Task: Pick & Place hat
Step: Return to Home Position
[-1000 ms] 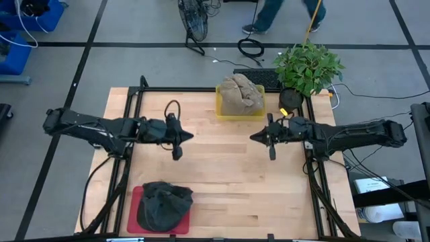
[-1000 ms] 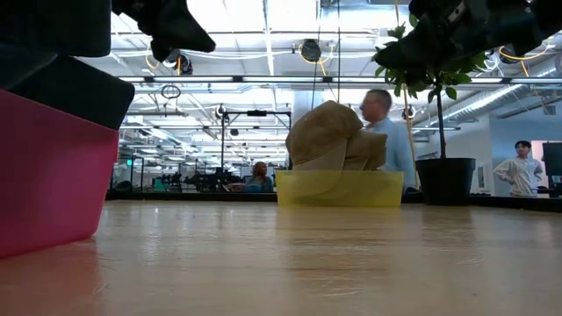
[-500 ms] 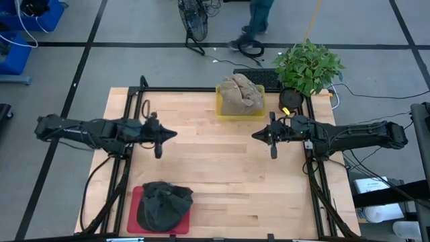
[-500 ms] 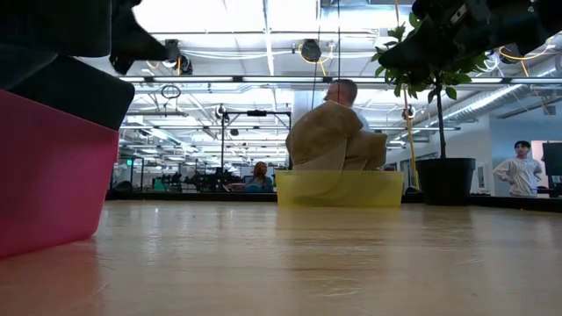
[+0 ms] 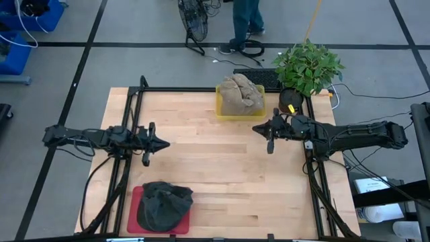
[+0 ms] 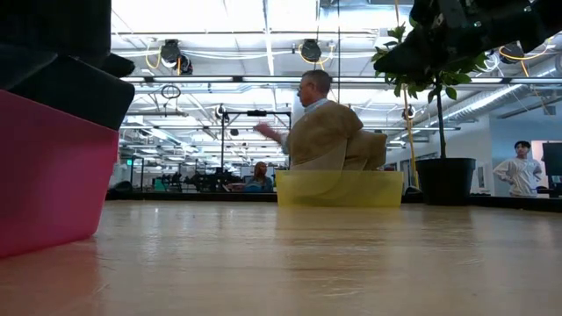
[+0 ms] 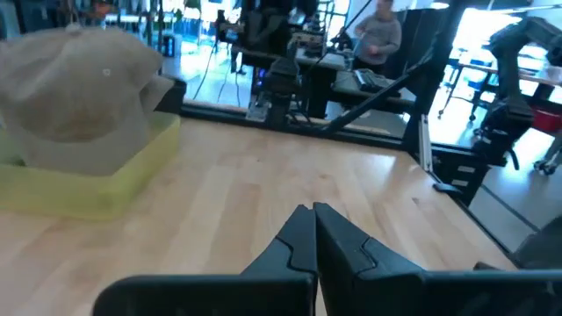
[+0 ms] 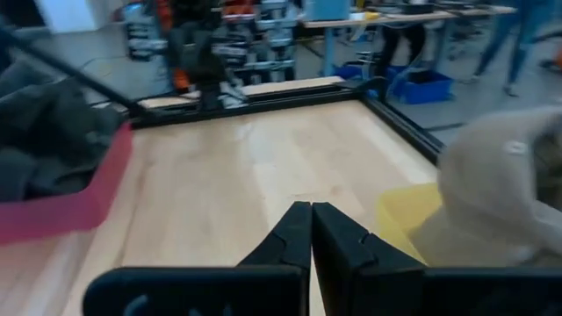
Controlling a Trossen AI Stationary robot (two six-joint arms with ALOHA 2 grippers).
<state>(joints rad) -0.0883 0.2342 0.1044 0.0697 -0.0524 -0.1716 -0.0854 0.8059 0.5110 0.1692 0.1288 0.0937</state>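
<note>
The left gripper (image 5: 165,143) is now drawn back from the middle of the table (image 5: 222,175) toward its left edge. The right gripper (image 5: 255,129) sits slightly nearer the far edge. The person (image 5: 245,20) beyond the table has walked further left.

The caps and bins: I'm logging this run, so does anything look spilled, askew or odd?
Nothing stands out. The brown cap sits in the yellow bin, the black cap in the red bin. The left gripper and right gripper are shut and empty above the table.
</note>
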